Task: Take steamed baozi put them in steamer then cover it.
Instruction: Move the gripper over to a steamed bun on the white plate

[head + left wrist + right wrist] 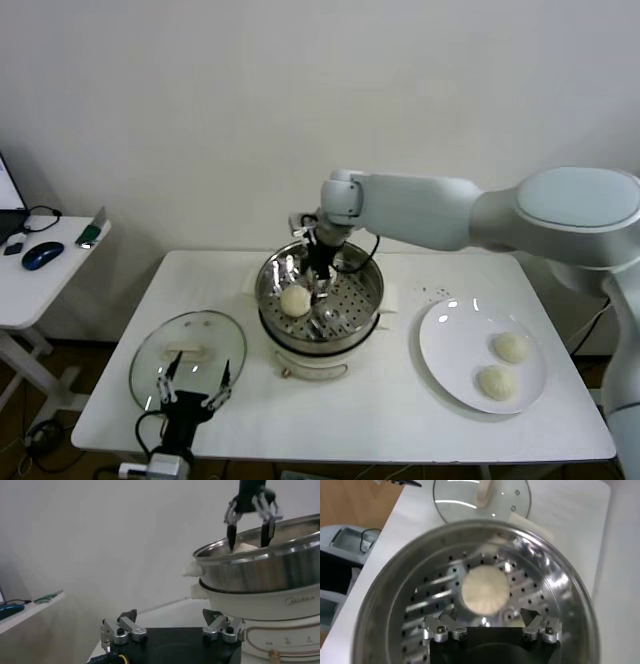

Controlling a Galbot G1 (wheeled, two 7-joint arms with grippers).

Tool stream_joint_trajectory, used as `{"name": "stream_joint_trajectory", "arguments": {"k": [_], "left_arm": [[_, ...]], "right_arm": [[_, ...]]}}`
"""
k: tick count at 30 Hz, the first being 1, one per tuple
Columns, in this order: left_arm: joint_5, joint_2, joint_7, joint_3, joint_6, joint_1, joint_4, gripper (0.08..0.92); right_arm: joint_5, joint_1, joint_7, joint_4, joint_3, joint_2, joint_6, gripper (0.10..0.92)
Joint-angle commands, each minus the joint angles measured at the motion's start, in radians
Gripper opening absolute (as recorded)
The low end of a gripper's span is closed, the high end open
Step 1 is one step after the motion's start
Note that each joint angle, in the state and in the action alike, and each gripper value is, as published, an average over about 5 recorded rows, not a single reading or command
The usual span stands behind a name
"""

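Observation:
The steamer (372, 292) is a shiny steel pot on a white base at the table's middle. Two pale baozi (295, 300) lie on its perforated tray. My right gripper (318, 283) hangs open just above and beside these baozi, holding nothing. In the right wrist view one baozi (485, 590) lies free on the tray ahead of the open gripper (490, 622). Two more baozi (511, 347) (496, 381) lie on the white plate (450, 340) at the right. My left gripper (190, 385) is open and parked at the front left.
The glass lid (188, 350) with a white handle lies flat on the table left of the steamer, just behind the left gripper. A side table with a mouse (42, 256) stands far left. The left wrist view shows the steamer (260, 575) and the right gripper (248, 542) over it.

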Motion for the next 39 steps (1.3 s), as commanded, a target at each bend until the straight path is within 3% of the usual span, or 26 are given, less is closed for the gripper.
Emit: {"name": "stream_joint_trajectory", "arguments": {"k": [1, 12, 19, 28, 39], "left_arm": [[-0.011, 0.007, -0.002, -0.002, -0.002, 0.009, -0.003, 0.823], [-0.048, 0.02, -0.045, 0.001, -0.006, 0.034, -0.029, 0.823], [-0.044, 0.018, -0.057, -0.008, 0.013, 0.027, -0.029, 0.823], [-0.041, -0.003, -0.098, 0.008, 0.056, 0.039, -0.043, 0.823], [-0.026, -0.014, -0.102, 0.001, 0.063, 0.04, -0.038, 0.823]], "right_arm": [[-0.047, 0.138, -0.076, 0.124, -0.02, -0.242, 0.016, 0.823], [-0.295, 0.132, -0.103, 0.389, -0.081, -0.65, 0.032, 0.823], [-0.506, -0.092, -0.093, 0.432, 0.002, -0.82, 0.05, 0.823], [-0.656, -0.35, -0.073, 0.36, 0.156, -0.888, 0.112, 0.823], [-0.698, -0.539, -0.067, 0.293, 0.303, -0.848, 0.116, 0.823]]}}
